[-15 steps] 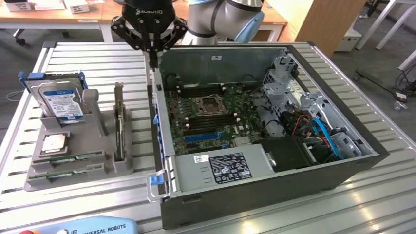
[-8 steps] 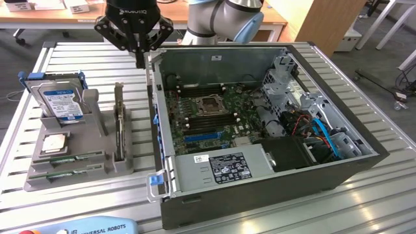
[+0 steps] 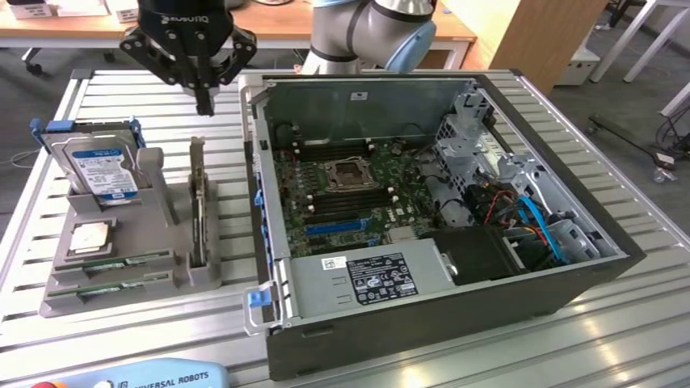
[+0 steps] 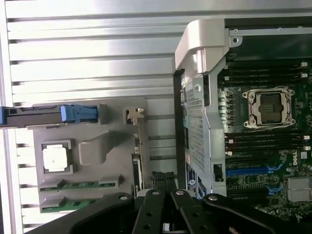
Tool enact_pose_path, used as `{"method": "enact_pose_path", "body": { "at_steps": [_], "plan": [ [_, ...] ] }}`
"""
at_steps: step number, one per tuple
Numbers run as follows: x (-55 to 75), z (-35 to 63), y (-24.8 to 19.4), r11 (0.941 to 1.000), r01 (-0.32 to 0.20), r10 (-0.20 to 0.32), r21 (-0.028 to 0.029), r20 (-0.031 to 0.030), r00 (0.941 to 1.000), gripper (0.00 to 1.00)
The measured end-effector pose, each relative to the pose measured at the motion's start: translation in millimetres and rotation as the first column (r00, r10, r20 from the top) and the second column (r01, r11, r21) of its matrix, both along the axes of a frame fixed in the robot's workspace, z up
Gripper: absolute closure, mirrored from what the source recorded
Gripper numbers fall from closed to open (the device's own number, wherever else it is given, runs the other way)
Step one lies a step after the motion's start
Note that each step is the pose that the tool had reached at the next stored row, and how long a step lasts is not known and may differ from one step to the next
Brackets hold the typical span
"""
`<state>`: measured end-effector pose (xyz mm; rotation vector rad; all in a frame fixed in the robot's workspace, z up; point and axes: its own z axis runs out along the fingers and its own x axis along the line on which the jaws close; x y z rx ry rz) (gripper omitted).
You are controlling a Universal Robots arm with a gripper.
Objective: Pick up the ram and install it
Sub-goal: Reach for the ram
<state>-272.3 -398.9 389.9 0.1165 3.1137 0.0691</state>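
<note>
Two alike green ram sticks lie flat in the front slots of a grey holder [image 3: 161, 279]. One stick [image 3: 116, 263] [image 4: 80, 185] lies just behind the other [image 3: 110, 285] [image 4: 68, 204]. I cannot tell which one the task means. My gripper [image 3: 203, 107] [image 4: 165, 181] hangs high above the table, behind the holder and beside the case's rear corner. Its fingers are shut together and hold nothing. It is well apart from both sticks.
The holder also carries a hard drive in a blue caddy [image 3: 103, 166], a processor chip [image 3: 92, 236] and an upright dark expansion card [image 3: 197, 206]. The open computer case [image 3: 539, 291] lies on the exterior view's right, its motherboard [image 3: 372, 202] with dark memory slots [image 3: 323, 151] exposed.
</note>
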Motion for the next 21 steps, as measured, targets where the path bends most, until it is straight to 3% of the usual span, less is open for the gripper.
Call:
{"method": "enact_pose_path", "body": {
  "at_steps": [21],
  "plan": [
    [-75.0, -1.2, 0.0, 1.0, 0.0, 0.0, 0.0, 0.0, 1.0, 0.9]
  ]
}}
